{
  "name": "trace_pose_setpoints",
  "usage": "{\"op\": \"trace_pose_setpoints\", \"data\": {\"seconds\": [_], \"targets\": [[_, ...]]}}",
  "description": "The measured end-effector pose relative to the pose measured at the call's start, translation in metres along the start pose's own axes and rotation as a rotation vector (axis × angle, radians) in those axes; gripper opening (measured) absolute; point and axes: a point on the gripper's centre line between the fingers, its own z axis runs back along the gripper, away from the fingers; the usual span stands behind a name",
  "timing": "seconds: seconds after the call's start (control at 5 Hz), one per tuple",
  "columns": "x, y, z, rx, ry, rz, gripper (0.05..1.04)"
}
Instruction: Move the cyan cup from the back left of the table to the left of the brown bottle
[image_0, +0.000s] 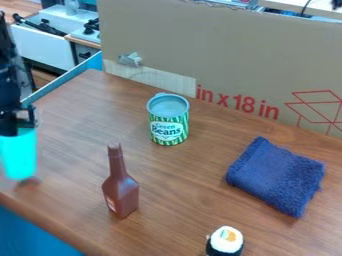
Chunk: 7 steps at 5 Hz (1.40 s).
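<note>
Cup (19, 157), bright cyan, is held at its top by the jaws of the black gripper (19, 126), at the left edge of the camera view. A brown bottle (120, 192) stands upright on the table (180, 200), nearer the camera than a green-striped can (168, 122). At right lies a folded blue towel (277, 175); sushi (226, 241) sits at the bottom edge. Cardboard (227, 55) stands along the far side.

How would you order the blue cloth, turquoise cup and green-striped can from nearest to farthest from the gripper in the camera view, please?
1. Turquoise cup: right below the gripper, at the view's left edge.
2. Green-striped can: near the middle.
3. Blue cloth: on the right.
</note>
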Motion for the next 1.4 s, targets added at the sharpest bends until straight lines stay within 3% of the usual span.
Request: {"op": "trace_pose_setpoints", "data": {"seconds": [0.2, 0.4, 0.8, 1.0, 1.2, 1.4], "targets": [[-0.007, -0.001, -0.013, 0.007, 0.011, -0.028, 0.112], [-0.012, -0.006, -0.015, -0.013, -0.030, -0.088, 0.112], [-0.012, -0.009, -0.019, -0.153, -0.192, -0.219, 0.112], [-0.009, -0.006, -0.018, -0.139, -0.207, -0.206, 0.152], [-0.013, -0.003, -0.017, -0.116, -0.182, -0.158, 0.372], [-0.018, -0.006, 0.009, -0.110, -0.250, -0.159, 0.671]]}}
